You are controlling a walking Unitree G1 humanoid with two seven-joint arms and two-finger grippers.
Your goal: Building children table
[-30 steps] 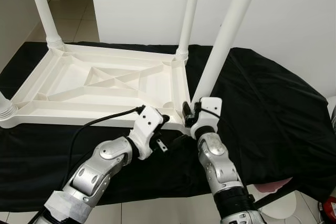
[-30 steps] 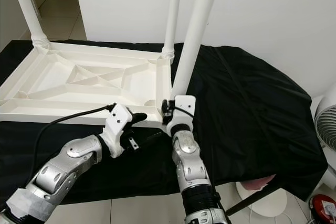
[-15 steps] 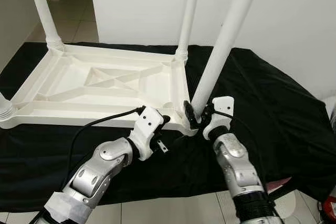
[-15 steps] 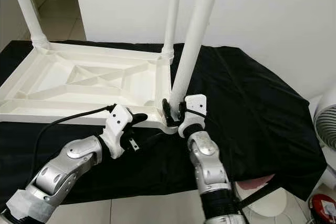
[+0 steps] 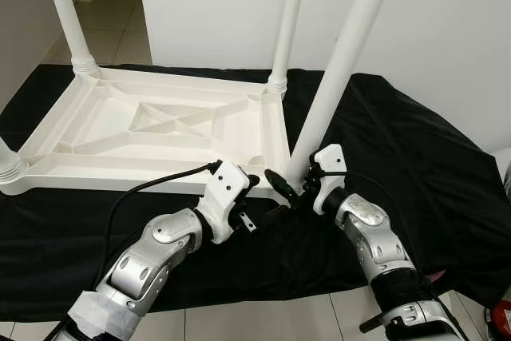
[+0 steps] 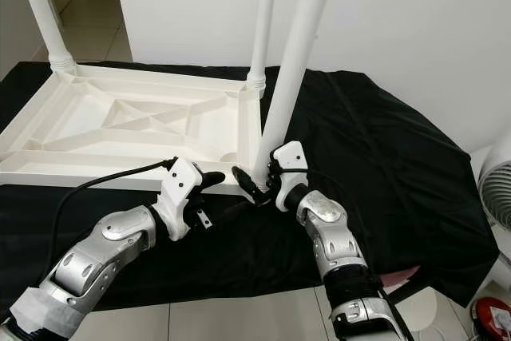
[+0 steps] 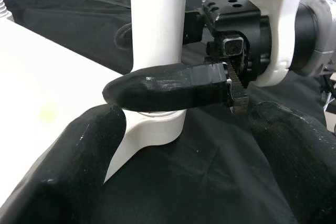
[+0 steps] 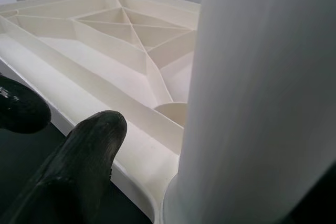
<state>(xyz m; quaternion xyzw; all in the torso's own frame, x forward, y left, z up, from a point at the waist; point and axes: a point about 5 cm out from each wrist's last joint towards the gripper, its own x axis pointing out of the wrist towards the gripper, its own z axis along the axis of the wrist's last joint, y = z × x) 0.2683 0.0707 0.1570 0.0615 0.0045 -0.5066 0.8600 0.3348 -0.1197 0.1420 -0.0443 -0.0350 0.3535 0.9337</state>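
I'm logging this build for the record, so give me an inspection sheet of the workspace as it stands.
Surface: black cloth spread under the work.
Job's things: white tabletop upside down; near-right leg standing in its corner socket, other legs upright.
Clutter: nothing seen.
Grippers: left end effector at the tabletop's near edge; right end effector open around the leg's base.
Cables: black cable along the left arm.
Surroundings: white wall, tiled floor, fan at right.

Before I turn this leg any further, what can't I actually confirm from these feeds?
- Near leg: its seating in the corner socket; the right gripper covers it in the eye views, one black finger crosses it in the left wrist view.
- Leg tops: cut by the upper edge in both eye views.
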